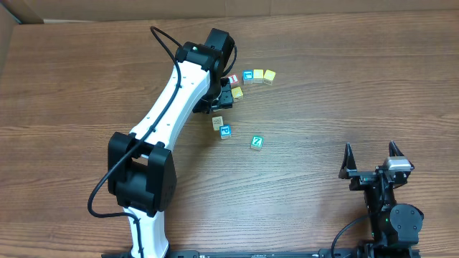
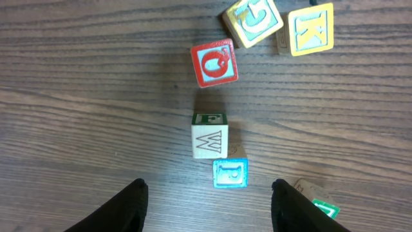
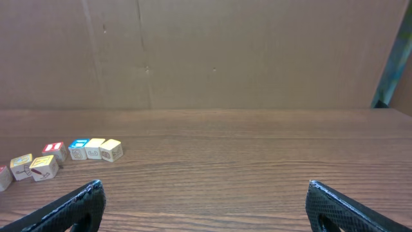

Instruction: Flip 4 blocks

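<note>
In the left wrist view my left gripper (image 2: 209,185) hangs open over bare wood, nothing between its fingers. Just ahead lies a blue-faced block (image 2: 230,173), touching a pale block with a W (image 2: 209,136). Farther on sits a red-faced block with an O (image 2: 214,62). A green-and-cream block (image 2: 320,203) peeks from behind the right finger. Overhead, the left gripper (image 1: 221,99) hovers among the cluster, with the pale block (image 1: 218,122), blue block (image 1: 225,131) and teal Z block (image 1: 257,142) below it and a red block (image 1: 233,79) beside it. The right gripper (image 1: 370,147) (image 3: 205,187) stands open, far from the blocks.
Two yellow letter cubes (image 2: 254,19) (image 2: 311,29) lie beyond the red block. Overhead, another blue cube (image 1: 247,76) and two yellow cubes (image 1: 264,74) form a row at the top, with one more yellow cube (image 1: 237,92) under it. A cardboard wall (image 3: 206,51) backs the table.
</note>
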Available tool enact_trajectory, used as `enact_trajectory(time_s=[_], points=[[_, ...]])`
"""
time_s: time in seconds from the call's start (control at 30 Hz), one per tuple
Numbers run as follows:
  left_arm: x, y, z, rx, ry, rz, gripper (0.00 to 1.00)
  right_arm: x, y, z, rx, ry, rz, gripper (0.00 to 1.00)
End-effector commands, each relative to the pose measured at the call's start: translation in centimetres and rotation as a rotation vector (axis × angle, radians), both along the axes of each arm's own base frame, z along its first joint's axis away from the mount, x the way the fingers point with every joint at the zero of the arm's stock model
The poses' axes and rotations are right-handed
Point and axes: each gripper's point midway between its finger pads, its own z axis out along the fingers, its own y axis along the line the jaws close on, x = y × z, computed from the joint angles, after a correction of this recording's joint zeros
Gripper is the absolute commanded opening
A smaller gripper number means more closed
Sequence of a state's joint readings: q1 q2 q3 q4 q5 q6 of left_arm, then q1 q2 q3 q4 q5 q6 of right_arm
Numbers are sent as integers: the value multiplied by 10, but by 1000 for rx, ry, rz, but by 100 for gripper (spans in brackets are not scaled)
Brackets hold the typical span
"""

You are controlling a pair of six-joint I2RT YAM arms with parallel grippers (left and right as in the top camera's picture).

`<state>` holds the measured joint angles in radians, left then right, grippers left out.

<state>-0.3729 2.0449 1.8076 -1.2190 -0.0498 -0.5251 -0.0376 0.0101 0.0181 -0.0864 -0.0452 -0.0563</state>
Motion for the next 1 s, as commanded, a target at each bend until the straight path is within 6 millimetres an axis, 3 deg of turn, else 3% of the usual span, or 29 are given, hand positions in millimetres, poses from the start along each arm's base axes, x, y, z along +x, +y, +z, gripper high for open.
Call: enact_trajectory(time_s=[0.0, 0.2, 0.87, 0.97], points=[[-4, 2, -7, 10, 10, 4, 53, 0, 1, -2, -4, -3, 6, 100], [-5, 2, -24, 10, 11, 4, 53, 0, 1, -2, -4, -3, 6, 100], [-7, 5, -54, 18, -1, -23, 54, 0, 1, -2, -4, -3, 6, 100], [-4, 3, -55, 12, -14, -24, 51, 0, 1, -2, -4, -3, 6, 100]])
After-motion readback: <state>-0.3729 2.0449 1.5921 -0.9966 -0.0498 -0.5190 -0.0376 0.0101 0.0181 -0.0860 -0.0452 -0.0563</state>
